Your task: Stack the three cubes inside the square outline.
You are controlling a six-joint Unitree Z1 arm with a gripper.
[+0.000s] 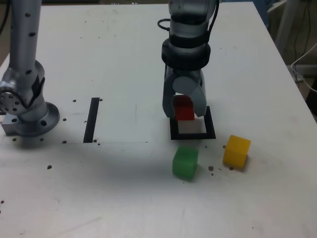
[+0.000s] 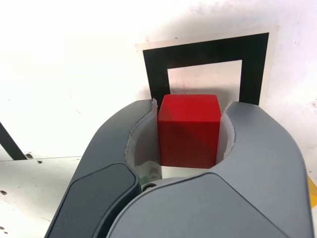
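My gripper point(image 1: 184, 113) is shut on the red cube point(image 1: 184, 109), holding it just over the far part of the square outline point(image 1: 193, 135). The wrist view shows the red cube point(image 2: 188, 130) pinched between the two grey jaws, with the black frame of the square outline point(image 2: 205, 51) and its pale centre beyond it. A green cube point(image 1: 185, 162) rests on the table just in front of the outline. To its right in the exterior view sits the yellow cube point(image 1: 237, 151). Both lie outside the frame.
The arm's grey base point(image 1: 25, 106) stands at the exterior view's left. A narrow black stripe point(image 1: 91, 119) lies between the base and the outline. Small dark specks dot the white table point(image 1: 124, 188).
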